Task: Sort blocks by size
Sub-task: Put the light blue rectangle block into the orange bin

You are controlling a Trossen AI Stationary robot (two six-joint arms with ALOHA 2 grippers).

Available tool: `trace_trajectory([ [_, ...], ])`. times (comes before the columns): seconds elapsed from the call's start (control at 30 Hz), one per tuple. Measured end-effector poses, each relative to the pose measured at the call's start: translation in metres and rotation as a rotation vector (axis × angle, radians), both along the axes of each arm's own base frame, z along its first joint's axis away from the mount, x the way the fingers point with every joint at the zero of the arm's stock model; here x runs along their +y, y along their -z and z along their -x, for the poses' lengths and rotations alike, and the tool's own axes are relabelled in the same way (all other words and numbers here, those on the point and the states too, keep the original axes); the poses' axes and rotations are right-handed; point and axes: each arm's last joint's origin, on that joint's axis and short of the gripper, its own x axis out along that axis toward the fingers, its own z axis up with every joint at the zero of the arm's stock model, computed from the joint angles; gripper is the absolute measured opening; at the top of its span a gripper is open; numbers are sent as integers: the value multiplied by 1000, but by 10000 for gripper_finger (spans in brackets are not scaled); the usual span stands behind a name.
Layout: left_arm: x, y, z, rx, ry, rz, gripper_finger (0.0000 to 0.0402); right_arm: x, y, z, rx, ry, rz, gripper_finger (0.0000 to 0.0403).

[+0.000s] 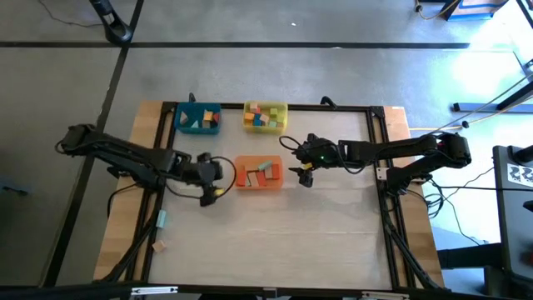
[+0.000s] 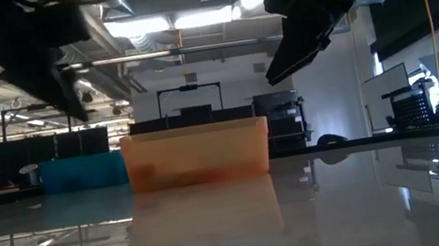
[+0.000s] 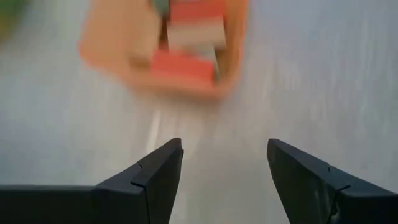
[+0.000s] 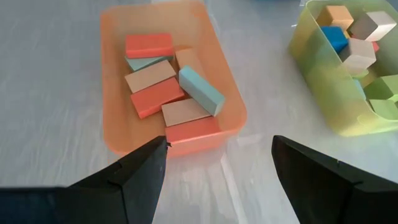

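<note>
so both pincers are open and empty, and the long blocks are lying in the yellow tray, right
Not quite: the long blocks lie in the orange tray, as the right wrist view shows; the yellow tray holds small cubes. The left pincer and right pincer are indeed open and empty.

Lighting: ceiling strip lights (image 2: 183, 21) bright in the low view, mirrored as glare on the glossy table (image 2: 308, 216); arms there read as dark silhouettes. High view: strong glare at its right edge. Left wrist view: orange tray (image 3: 112, 43) and blocks (image 3: 186, 62) heavily blurred; right wrist view sharp, evenly lit.
</note>
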Motion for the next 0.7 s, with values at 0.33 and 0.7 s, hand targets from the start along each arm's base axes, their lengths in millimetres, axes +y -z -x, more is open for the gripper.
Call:
trace_trajectory([
  [0.33, -49, 14, 48, 392, -339, 330, 224, 0, -1, -1, -15, 1, -1, 289],
  [0.7, -79, 39, 72, 728, -885, 477, 224, 2, -1, -1, -23, -38, -37, 289],
])
